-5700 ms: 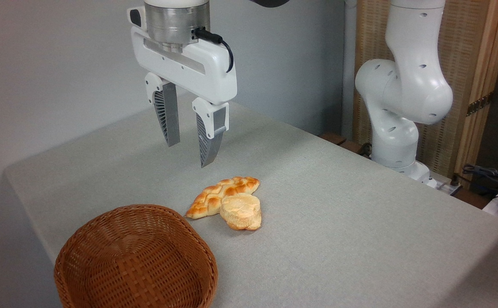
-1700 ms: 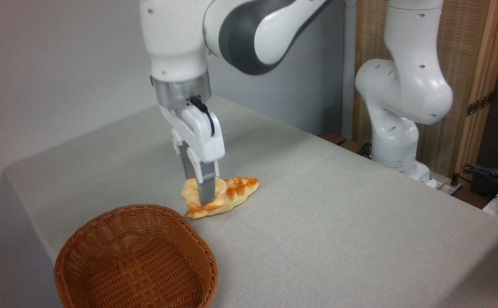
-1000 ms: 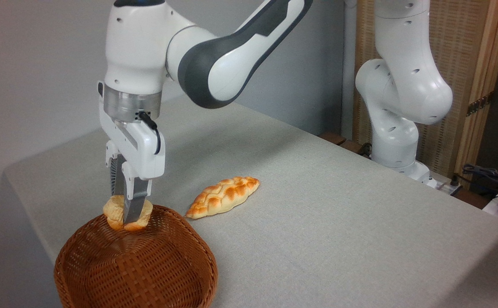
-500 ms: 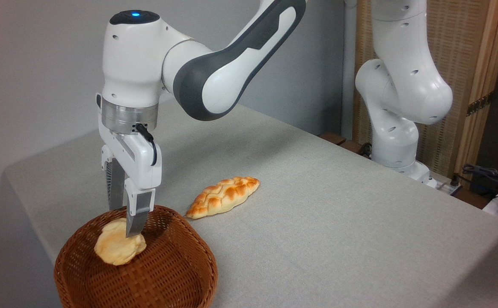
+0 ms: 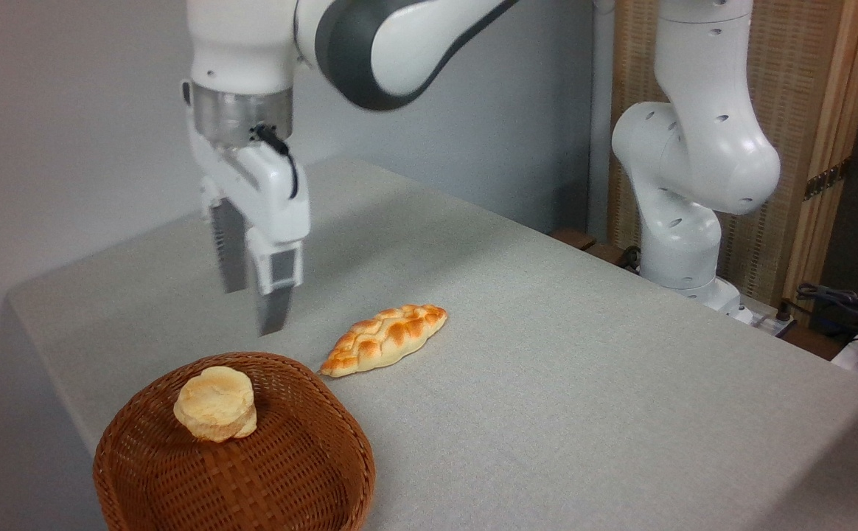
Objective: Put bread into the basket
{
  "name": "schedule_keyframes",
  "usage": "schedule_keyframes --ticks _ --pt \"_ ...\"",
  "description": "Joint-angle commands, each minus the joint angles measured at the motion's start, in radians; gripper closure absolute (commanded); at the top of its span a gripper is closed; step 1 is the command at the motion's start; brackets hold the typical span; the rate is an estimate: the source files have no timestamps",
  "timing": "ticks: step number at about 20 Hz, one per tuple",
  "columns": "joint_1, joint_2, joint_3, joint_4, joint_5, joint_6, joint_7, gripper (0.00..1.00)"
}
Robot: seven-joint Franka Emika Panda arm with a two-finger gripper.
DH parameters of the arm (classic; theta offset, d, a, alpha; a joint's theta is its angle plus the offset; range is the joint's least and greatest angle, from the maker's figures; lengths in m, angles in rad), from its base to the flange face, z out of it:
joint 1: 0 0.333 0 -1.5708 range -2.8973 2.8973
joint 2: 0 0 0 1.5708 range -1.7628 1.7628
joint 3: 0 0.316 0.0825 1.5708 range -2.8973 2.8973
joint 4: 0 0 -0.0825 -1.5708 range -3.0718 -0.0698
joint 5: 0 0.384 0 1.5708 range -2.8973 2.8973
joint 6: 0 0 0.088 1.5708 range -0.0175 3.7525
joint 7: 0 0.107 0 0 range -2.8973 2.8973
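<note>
A grey cloth-covered table [image 5: 547,369] fills the view, with a plain grey wall behind and a wicker screen at the far right.

The pincer [image 5: 252,310] hangs well above the table, pointing down, somewhat blurred. Its two fingers [image 5: 273,295] stand wide apart with nothing between them; it holds no object.

Below it and slightly to its left sits the basket [image 5: 304,472], at the near left corner of the table. The bread [image 5: 215,404] lies inside, resting toward the back wall of the basket, tilted rather than flat, its pale cracked top facing up and towards the camera. It is clear of the fingers.

Just to the right of the pincer and lower down, the braided loaf [image 5: 385,339] lies on the cloth, close beside the basket's rim but apart from it.

Further right, the arm's white base [image 5: 683,243] stands at the table's far edge.

The task looks done. Little remains to go wrong, though the bun seems propped against the sloped weave and could slide or roll to the bottom if the basket were bumped. A low sweep of the fingers to the right could also knock the braided loaf, and the basket sits near the table's edge, so any nudge might push it off.
</note>
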Motion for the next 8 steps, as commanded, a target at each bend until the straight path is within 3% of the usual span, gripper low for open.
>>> schedule_keyframes --ticks 1,3,8 --pt "-0.002 -0.031 0.005 -0.009 0.031 -0.12 -0.041 0.0" --pt "0.002 -0.04 0.011 -0.009 0.031 -0.126 -0.087 0.0" --pt "0.007 -0.06 0.024 -0.01 0.031 -0.129 -0.087 0.0"
